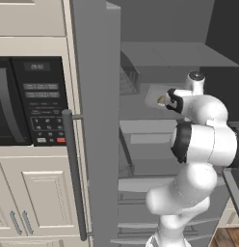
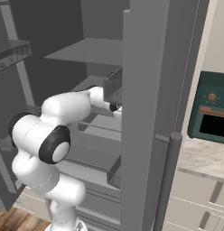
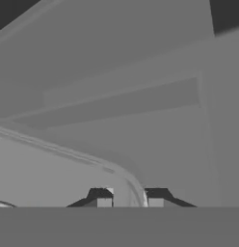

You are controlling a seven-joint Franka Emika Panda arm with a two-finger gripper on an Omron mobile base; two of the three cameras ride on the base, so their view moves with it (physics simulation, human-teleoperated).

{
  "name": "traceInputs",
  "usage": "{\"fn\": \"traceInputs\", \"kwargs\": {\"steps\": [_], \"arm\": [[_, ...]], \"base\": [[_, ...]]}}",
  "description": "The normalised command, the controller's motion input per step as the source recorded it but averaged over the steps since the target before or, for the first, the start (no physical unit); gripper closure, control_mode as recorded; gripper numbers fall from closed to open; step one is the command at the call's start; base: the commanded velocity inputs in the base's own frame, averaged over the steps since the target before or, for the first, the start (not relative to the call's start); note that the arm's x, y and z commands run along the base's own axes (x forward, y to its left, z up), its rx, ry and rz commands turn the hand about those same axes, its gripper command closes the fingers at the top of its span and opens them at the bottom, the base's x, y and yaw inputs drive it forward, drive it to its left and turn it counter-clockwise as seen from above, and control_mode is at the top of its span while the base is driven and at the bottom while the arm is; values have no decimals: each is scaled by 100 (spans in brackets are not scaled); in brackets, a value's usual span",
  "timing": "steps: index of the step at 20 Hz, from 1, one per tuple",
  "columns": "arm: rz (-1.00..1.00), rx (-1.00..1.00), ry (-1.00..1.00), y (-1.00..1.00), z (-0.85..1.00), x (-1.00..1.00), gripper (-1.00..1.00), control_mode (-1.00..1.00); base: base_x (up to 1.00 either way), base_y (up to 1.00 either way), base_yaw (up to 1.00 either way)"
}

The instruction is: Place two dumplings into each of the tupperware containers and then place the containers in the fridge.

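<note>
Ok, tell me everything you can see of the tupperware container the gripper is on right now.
The tupperware container is a shallow light-grey tray, plastic-looking, with a raised rim and a rounded corner. In the hand view that corner rim runs between the fingertips of the gripper, which is shut on it. In the left base view it sits roughly level inside the open fridge at middle-shelf height, with a pale dumpling showing at its near edge. Whether it rests on the shelf is unclear.

A tupperware container (image 1: 155,95) sits on a shelf inside the fridge (image 1: 99,144), seemingly holding a dumpling (image 1: 163,100).
</note>
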Motion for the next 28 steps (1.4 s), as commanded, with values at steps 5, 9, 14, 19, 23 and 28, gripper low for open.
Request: {"fn": "traceInputs", "kwargs": {"steps": [5,9,14,19,23,28], "arm": [[-17,0,0,-45,-29,49,100,-100],[-26,0,-7,-26,-33,36,100,-100],[-23,0,-33,2,-40,1,-100,-100],[-4,14,-69,2,-29,-76,-100,-100],[3,14,-38,0,19,-56,-100,-100],[15,6,-27,1,63,-51,-100,-100]], "base": [[0,0,0],[0,0,0],[0,0,0],[0,0,0],[0,0,0],[0,0,0]]}}
